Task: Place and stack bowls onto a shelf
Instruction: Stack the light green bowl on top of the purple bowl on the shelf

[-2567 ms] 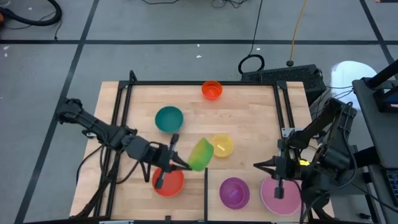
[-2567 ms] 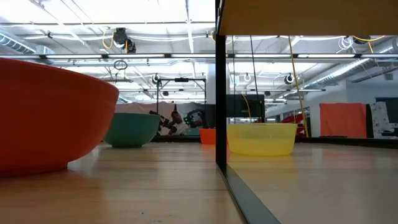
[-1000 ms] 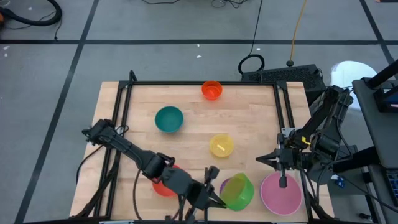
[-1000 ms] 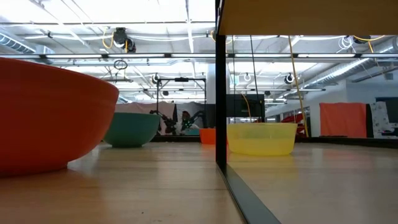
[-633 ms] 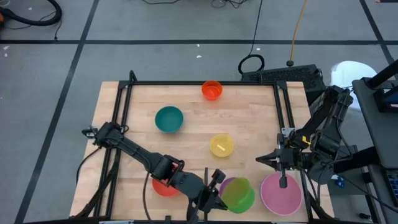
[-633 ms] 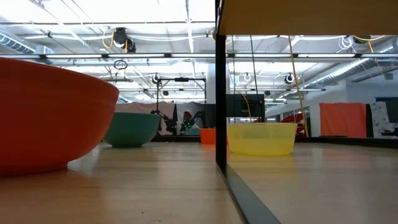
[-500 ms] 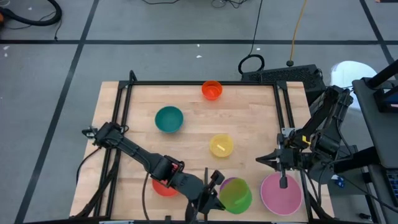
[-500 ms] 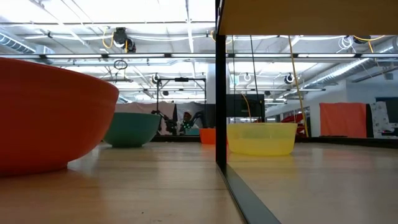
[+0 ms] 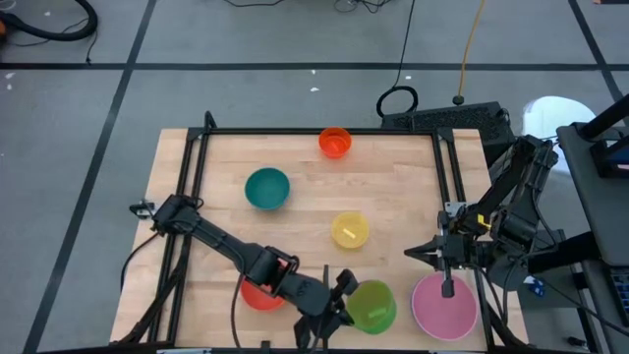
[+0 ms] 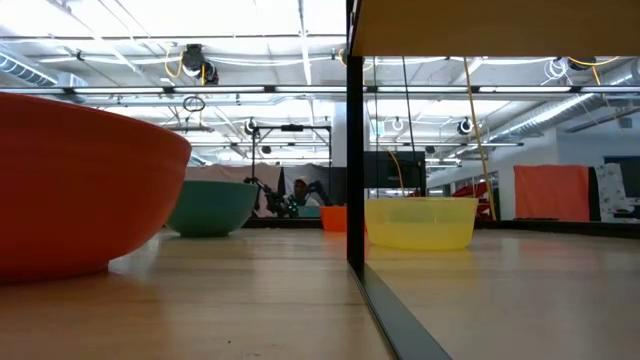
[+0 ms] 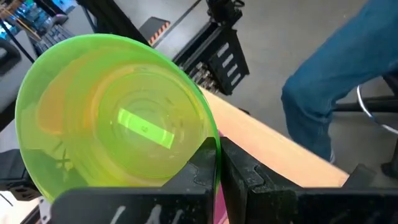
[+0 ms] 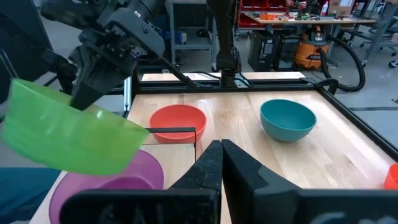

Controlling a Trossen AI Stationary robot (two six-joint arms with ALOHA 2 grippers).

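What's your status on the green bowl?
Left end effector shut on green bowl rim, over purple bowl. Right end effector shut, above pink bowl. Path unobstructed.

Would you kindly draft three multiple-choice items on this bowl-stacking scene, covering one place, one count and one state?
1. Where is the green bowl?
A. Resting beside the teal bowl
B. Held above the purple bowl
C. Inside the orange bowl

2. How many bowls show in the high view?
A. Four
B. Nine
C. Seven

3. What state is the right gripper in?
A. Shut, holding nothing
B. Shut on the yellow bowl
C. Wide open

Answers:
1. B: the left gripper pinches the green bowl by its rim, over the purple bowl.
2. C: green, purple, red bowl, pink bowl, yellow bowl, teal bowl and orange bowl.
3. A: the right gripper has its fingers pressed together with nothing between them, over the pink bowl.
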